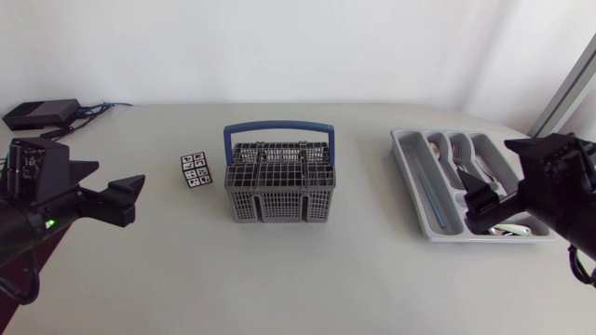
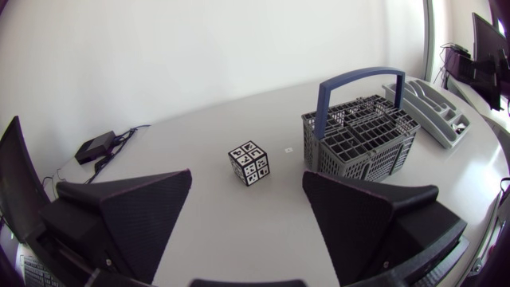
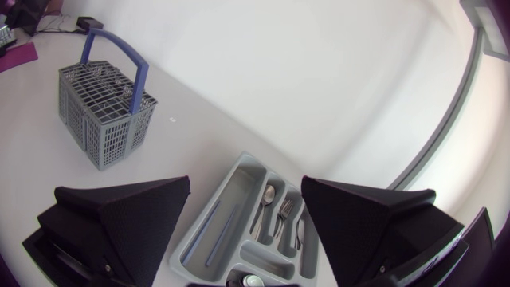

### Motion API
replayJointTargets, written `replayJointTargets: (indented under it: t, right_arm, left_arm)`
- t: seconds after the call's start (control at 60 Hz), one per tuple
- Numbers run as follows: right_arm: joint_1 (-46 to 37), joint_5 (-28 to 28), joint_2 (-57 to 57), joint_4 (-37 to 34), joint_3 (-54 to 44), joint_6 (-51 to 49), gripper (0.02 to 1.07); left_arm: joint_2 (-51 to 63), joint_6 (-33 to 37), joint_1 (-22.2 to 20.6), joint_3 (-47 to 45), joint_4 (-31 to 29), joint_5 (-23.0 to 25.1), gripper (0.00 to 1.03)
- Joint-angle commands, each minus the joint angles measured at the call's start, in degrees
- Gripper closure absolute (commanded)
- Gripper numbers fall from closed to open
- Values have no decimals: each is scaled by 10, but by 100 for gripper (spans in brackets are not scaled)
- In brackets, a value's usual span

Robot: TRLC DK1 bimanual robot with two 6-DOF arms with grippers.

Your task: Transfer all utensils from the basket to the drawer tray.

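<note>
Both jaws spread, nothing in either. Basket sits mid-table, upright, long axis running side to side between the two arms, with the blue handle arched along that axis. Left arm is the nearer one: the basket is ahead of the left jaws and off to one finger's side, just past a marker cube that stands beside the basket, not touching. Right arm hangs over the tray; the tray is right under and just ahead of the right jaws, and the basket is well apart from them, far ahead across the table. Spoons and a fork already lie in the tray's slots, lengthwise along the slots, roughly in line with where the right jaws point. No handles stick up above the basket's grid top in any view; can't see down into the cells, so can't tell whether anything is left. My read: task is done or nearly done. If something is left, it's a straight-down reach into a cell beside the handle arch. Left has the shorter trip in, but the tray is on the right arm's side, so right likely does the carry. Risk: a finger catching the handle or the grid.
</note>
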Motion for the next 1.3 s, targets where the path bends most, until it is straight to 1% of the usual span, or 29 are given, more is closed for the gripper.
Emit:
replayJointTargets:
  t: [0.0, 0.183, 1.067, 1.283]
  right_arm:
    - [-17, -4, -34, -3, -28, 29, 6]
    - [-35, -9, -104, 7, -69, 58, 6]
    - [-4, 45, -371, 15, -254, 324, 6]
    - [-3, 46, -375, 15, -256, 327, 6]
  left_arm:
    - [-25, 13, 6, -29, -2, -4, 4]
    - [-104, 10, 13, -67, 1, -5, 4]
    - [-372, -121, 53, -289, 101, 7, 4]
    - [-385, -127, 55, -300, 106, 7, 5]
